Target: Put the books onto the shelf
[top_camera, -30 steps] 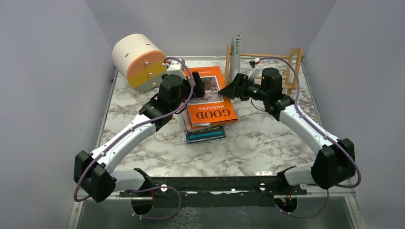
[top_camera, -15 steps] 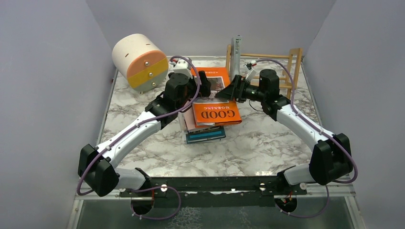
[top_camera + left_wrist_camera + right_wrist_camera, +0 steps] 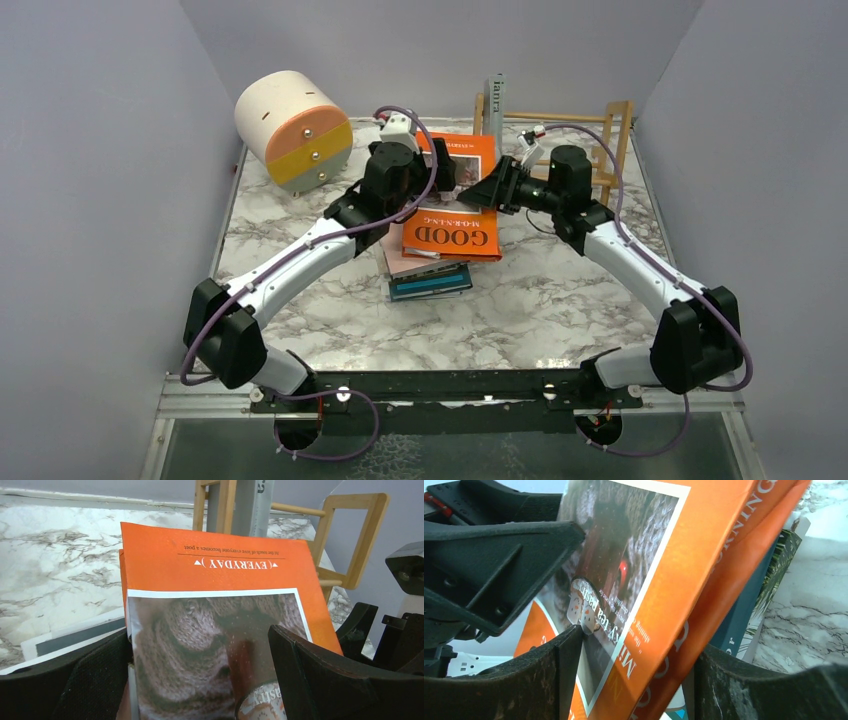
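"That orange book [image 3: 455, 235] tops the stack [image 3: 430, 283] mid bench [image 3: 560, 300]. The right jaws straddle its far right edge, but I can't tell if they're clamped."

"The left jaws gape wide. A thin pinch, and it slides off."

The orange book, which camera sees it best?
Top external: the orange book shows nearly whole, GOOD printed big. Left wrist shows only part of its cover close up; right wrist sees it slanted, from one edge.
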`<state>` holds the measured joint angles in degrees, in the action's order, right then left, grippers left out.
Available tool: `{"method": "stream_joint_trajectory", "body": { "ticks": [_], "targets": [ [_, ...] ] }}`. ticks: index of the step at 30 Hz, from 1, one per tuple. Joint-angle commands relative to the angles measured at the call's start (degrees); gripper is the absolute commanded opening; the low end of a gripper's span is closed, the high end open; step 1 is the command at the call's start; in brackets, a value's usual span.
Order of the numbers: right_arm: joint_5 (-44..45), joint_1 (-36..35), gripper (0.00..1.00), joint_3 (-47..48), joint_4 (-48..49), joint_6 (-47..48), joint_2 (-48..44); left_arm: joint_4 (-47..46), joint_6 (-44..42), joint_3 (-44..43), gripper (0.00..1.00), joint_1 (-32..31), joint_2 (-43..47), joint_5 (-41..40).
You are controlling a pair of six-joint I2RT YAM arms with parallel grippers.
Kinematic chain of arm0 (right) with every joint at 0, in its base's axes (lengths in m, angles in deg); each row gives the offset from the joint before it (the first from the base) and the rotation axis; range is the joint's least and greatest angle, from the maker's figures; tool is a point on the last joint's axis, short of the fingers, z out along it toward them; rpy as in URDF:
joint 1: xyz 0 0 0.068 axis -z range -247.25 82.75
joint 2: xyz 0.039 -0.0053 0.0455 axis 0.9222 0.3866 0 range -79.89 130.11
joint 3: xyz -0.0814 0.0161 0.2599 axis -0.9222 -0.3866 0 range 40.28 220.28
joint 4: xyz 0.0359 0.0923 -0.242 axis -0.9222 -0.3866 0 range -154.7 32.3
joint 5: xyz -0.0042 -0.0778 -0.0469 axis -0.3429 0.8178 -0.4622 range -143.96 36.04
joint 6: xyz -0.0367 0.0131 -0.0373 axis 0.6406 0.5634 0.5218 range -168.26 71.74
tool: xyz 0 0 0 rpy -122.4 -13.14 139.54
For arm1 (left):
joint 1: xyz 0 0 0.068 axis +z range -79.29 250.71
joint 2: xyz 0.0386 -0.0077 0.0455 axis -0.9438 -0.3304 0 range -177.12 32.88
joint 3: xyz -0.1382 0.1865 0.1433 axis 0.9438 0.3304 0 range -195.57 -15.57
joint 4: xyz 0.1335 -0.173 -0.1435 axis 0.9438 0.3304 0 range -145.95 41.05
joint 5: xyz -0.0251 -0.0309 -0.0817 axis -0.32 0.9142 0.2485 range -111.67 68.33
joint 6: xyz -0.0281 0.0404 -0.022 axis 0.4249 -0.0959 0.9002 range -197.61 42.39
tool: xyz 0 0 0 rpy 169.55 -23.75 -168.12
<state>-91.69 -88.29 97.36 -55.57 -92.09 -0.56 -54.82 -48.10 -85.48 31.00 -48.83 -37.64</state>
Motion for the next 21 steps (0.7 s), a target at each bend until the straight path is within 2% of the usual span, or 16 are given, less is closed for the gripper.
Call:
{"method": "stream_joint_trajectory", "body": {
  "ticks": [1,6,13,17,21],
  "targets": [
    [0.7,-0.8,0.62,1.0,-0.4,1.9,-3.1,-5.4,0.8,-4.1,0.99,-2.6,-3.1,4.9],
    [2.8,-0.3,0.57,1.7,-2.6,3.0,-5.4,-7.8,0.6,-7.3,0.99,-3.2,-6.8,6.8],
    [3.9,0.0,0.45,1.9,-2.6,2.7,-7.3,-14.6,0.6,-7.3,0.99,-3.5,-9.0,8.7],
    [4.9,0.1,0.32,2.3,-2.5,2.7,-8.7,-17.5,0.6,-7.3,0.99,-3.5,-9.3,9.8],
    [7.4,0.3,0.16,4.0,-4.3,4.0,-10.6,-15.5,-2.9,-11.2,0.99,-3.5,-9.1,6.6]
  ]
}}
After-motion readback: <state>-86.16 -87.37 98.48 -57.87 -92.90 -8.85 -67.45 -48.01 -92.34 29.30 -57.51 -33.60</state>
